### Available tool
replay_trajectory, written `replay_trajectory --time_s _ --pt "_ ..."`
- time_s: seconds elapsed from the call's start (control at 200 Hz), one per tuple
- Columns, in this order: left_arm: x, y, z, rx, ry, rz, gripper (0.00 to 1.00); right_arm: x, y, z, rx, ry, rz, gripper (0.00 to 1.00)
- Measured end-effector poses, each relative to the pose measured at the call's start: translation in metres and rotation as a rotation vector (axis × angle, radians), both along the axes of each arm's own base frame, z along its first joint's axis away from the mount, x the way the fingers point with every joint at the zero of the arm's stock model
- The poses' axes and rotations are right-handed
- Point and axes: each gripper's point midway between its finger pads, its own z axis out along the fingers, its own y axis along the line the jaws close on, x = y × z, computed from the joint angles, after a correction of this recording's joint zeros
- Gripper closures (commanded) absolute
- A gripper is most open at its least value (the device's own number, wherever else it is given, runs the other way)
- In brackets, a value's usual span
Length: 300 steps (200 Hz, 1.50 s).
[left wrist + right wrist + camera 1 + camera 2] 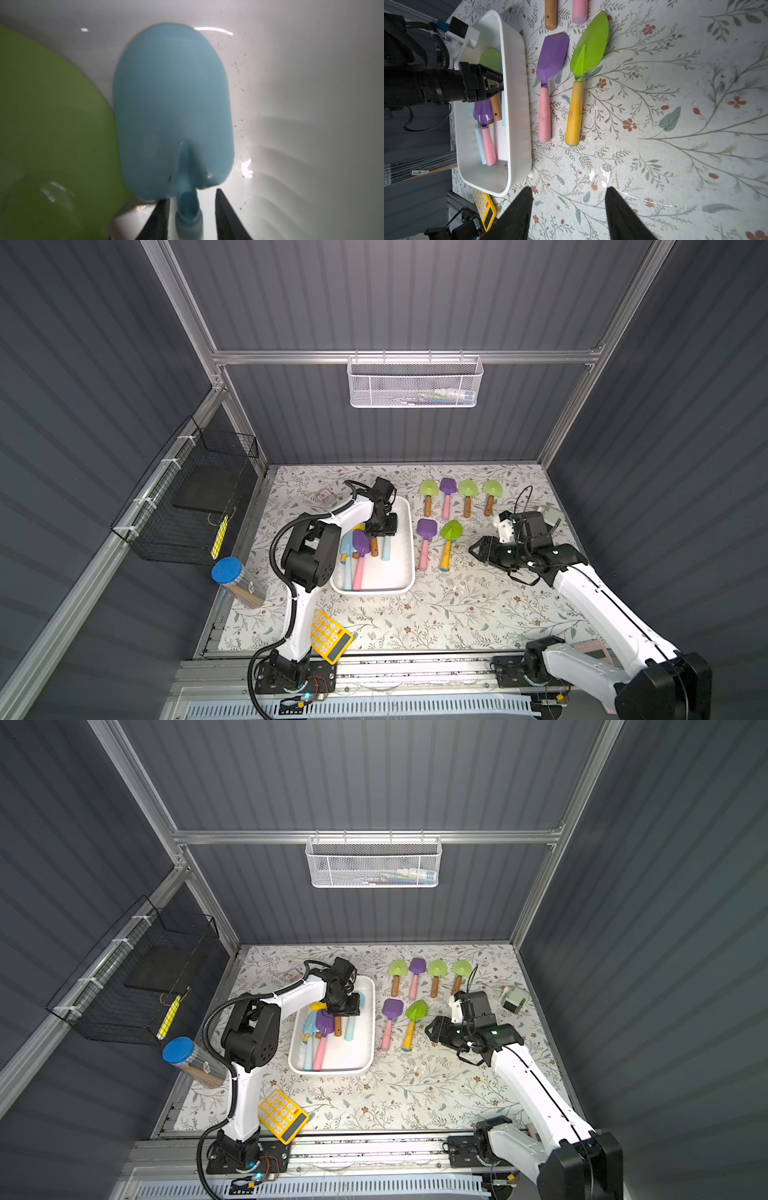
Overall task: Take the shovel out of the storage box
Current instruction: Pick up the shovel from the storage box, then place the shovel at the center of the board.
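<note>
The white storage box (pixel 374 592) (pixel 332 1071) (pixel 517 104) stands left of centre on the floral table, with several toy shovels in it. My left gripper (pixel 384 531) (pixel 347 1006) (pixel 191 196) reaches down into its far end. Its fingers stand either side of the neck of a light blue shovel (pixel 172 99) (pixel 386 549), with a gap on each side. A green blade (pixel 47 124) lies beside the blue one. A purple shovel with a pink handle (pixel 360 556) lies in the box too. My right gripper (pixel 473 551) (pixel 569 189) hovers open over the table, with nothing between its fingers.
Several shovels (pixel 451 543) lie in two rows on the table right of the box. A yellow calculator (pixel 330 637) and a blue-lidded jar (pixel 232 576) sit at the front left. A black wire basket (pixel 187 506) and a white mesh basket (pixel 413 381) hang on the walls.
</note>
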Motion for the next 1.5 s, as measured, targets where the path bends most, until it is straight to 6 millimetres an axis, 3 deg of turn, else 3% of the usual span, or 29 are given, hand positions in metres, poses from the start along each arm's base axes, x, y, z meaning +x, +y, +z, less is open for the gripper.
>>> replay_trajectory --time_s 0.125,0.29,0.545,0.675,0.85,0.991,1.111,1.296,1.501 --pt "0.001 -0.002 -0.001 -0.001 -0.004 -0.008 0.78 -0.002 0.001 -0.002 0.001 0.006 0.003 0.42" --pt "0.0 -0.003 -0.001 0.003 -0.006 -0.014 0.95 -0.001 0.003 -0.002 0.006 0.008 0.001 0.42" --pt "-0.005 0.001 0.009 0.008 -0.001 -0.005 1.0 -0.006 0.035 0.0 0.046 -0.003 0.101 0.41" --pt "-0.006 0.001 0.033 -0.01 -0.023 0.007 1.0 -0.011 0.06 0.007 0.089 -0.028 0.17 0.4" --pt "0.001 -0.004 0.087 -0.08 -0.108 0.035 1.0 -0.007 0.098 0.003 0.136 -0.023 0.24 0.36" --pt "-0.002 -0.007 0.124 -0.151 -0.148 0.062 1.0 0.003 0.128 0.003 0.174 -0.023 0.278 0.34" --pt "-0.007 -0.009 0.147 -0.204 -0.165 0.081 1.0 0.018 0.153 0.019 0.223 -0.062 0.297 0.33" --pt "-0.016 -0.01 0.163 -0.245 -0.172 0.099 1.0 0.04 0.191 0.047 0.286 -0.129 0.346 0.32" --pt "-0.028 -0.012 0.156 -0.253 -0.142 0.104 1.0 0.05 0.211 0.049 0.304 -0.137 0.371 0.34"
